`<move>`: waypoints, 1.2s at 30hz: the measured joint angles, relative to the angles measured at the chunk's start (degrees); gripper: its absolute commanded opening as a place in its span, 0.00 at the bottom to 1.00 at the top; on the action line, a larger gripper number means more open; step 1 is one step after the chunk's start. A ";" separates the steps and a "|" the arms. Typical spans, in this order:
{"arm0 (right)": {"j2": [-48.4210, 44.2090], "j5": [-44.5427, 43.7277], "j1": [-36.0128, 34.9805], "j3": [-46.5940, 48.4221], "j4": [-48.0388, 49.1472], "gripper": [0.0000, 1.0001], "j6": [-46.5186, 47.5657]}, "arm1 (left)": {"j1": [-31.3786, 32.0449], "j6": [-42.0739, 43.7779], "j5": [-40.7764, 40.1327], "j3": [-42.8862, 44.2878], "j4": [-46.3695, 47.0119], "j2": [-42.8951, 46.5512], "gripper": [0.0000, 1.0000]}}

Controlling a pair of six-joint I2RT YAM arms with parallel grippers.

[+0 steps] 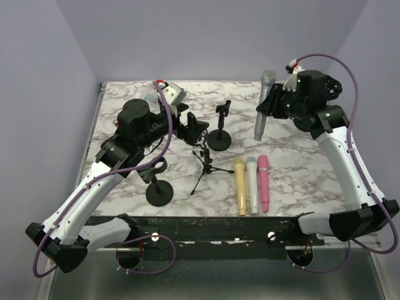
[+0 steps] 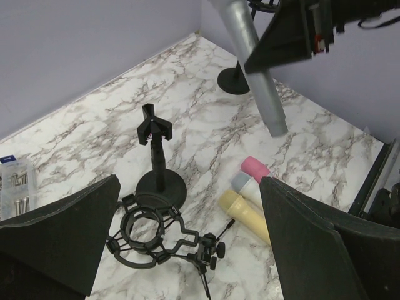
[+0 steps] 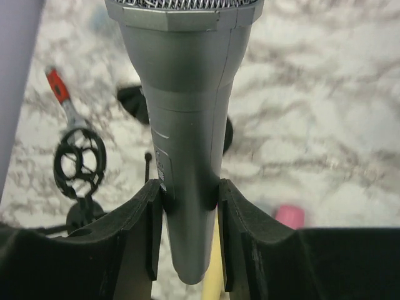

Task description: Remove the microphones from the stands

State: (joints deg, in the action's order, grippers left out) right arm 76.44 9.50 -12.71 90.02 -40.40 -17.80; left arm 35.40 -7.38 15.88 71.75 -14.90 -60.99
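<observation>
A grey microphone (image 1: 262, 106) hangs in the air over the back right of the marble table, tilted, head up. My right gripper (image 1: 272, 107) is shut on its lower body; in the right wrist view both pads (image 3: 153, 219) press the handle (image 3: 187, 125). It touches no stand. Below and to its left stands a black round-base stand (image 1: 220, 128) with an empty clip. A tripod stand with an empty shock mount (image 1: 206, 164) stands nearer the middle. My left gripper (image 1: 199, 132) hovers open above that mount (image 2: 147, 231), holding nothing.
Yellow (image 1: 240, 186), white (image 1: 252, 184) and pink (image 1: 264, 181) microphones lie side by side at the front. Another round-base stand (image 1: 158, 187) is at the front left. A clear box of small parts (image 1: 175, 94) sits at the back left. Walls enclose the table.
</observation>
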 measured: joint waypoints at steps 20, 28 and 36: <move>5.75 -24.39 -10.60 -24.11 -30.14 0.03 -16.09 | 0.00 -0.90 0.72 0.00 0.02 -1.05 0.99; 11.56 -28.74 -12.04 -25.00 -30.18 0.07 -17.09 | 0.00 -0.90 0.72 0.00 0.02 -1.07 0.98; 16.74 -30.95 -12.76 -26.49 -29.31 0.09 -17.35 | 0.00 -0.90 0.72 0.00 0.02 -1.07 0.99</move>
State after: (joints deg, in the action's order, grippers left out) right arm 93.19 -21.45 -25.47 63.53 -69.71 -35.16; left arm 35.40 -8.27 16.60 71.75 -14.87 -62.06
